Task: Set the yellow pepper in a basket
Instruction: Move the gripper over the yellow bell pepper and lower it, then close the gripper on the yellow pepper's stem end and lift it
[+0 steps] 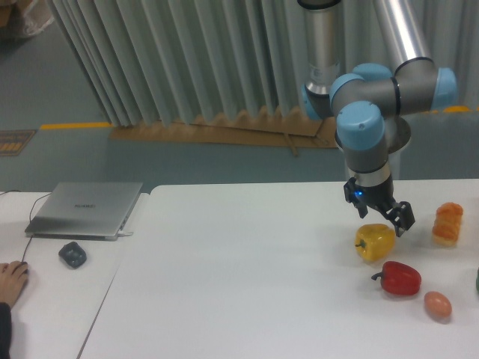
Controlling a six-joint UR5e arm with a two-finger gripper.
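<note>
- Yellow pepper [375, 242] sits on the white table [247, 277] near its right edge, roughly midway between the far and near edges, stem side turned toward the left.
- Gripper [379, 215] hangs above the yellow pepper's top, its two dark fingers spread apart with nothing between them; whether a fingertip touches the pepper I cannot tell.
- Red pepper [398, 278] lies just nearer the front edge than the yellow one, close beside it but apart.
- Orange lumpy item [447, 223] stands by the right edge, level with the yellow pepper.
- Pinkish egg-shaped item [438, 304] rests toward the near right corner.
- Closed laptop [86, 209] and a dark mouse [72, 255] lie on the adjoining table at the left.
</note>
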